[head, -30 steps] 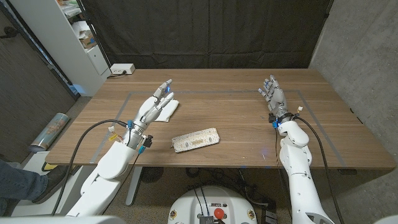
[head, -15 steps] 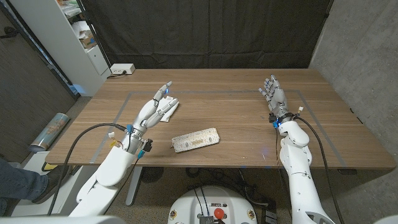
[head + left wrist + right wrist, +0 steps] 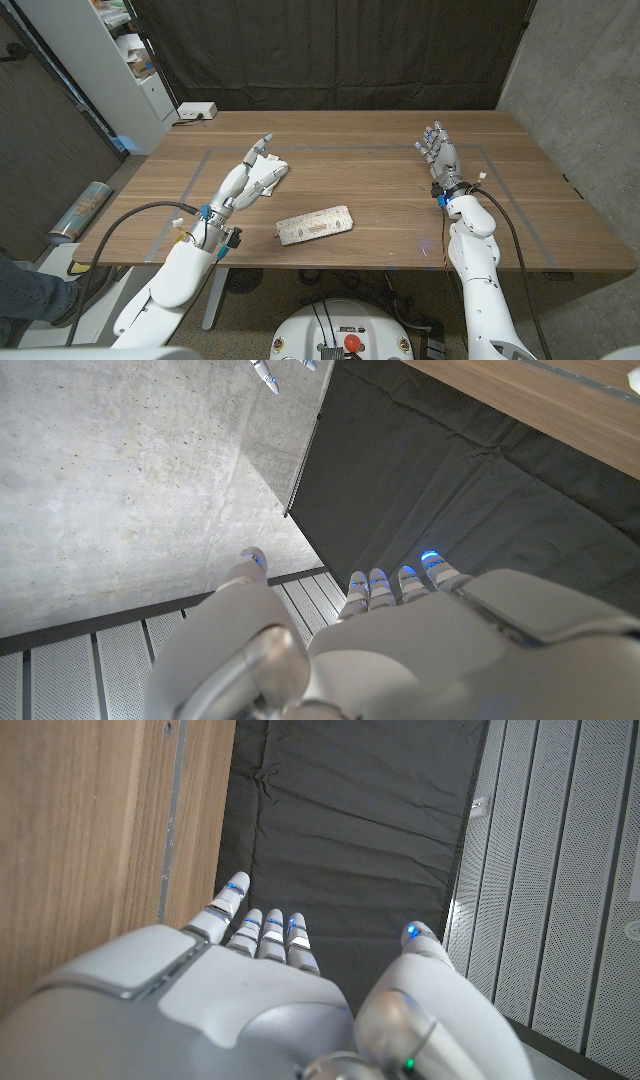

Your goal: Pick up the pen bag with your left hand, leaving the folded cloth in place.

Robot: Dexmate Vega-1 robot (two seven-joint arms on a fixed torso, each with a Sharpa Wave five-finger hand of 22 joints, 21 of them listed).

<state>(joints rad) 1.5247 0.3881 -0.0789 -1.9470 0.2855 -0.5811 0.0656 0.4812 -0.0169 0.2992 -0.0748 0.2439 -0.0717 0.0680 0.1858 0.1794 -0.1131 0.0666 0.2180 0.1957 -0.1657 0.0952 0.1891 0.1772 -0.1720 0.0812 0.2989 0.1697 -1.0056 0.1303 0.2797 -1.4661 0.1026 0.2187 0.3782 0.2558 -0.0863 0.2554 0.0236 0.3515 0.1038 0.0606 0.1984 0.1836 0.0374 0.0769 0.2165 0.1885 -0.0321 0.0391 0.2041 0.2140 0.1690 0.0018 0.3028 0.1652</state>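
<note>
pen bag point(image 3: 315, 224) on table point(image 3: 380, 190), left hand point(image 3: 247, 179) over folded cloth point(image 3: 276, 172)

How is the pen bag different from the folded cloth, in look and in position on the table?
The pen bag is long, narrow and patterned; the folded cloth is a plain white, squarish bundle. The bag lies near the table's front edge, around the middle; the cloth lies farther back and more to the robot's left. The left hand partly covers the cloth in the head view, while the bag lies clear of both hands. Both rest on the wooden table, and neither is held.
</note>
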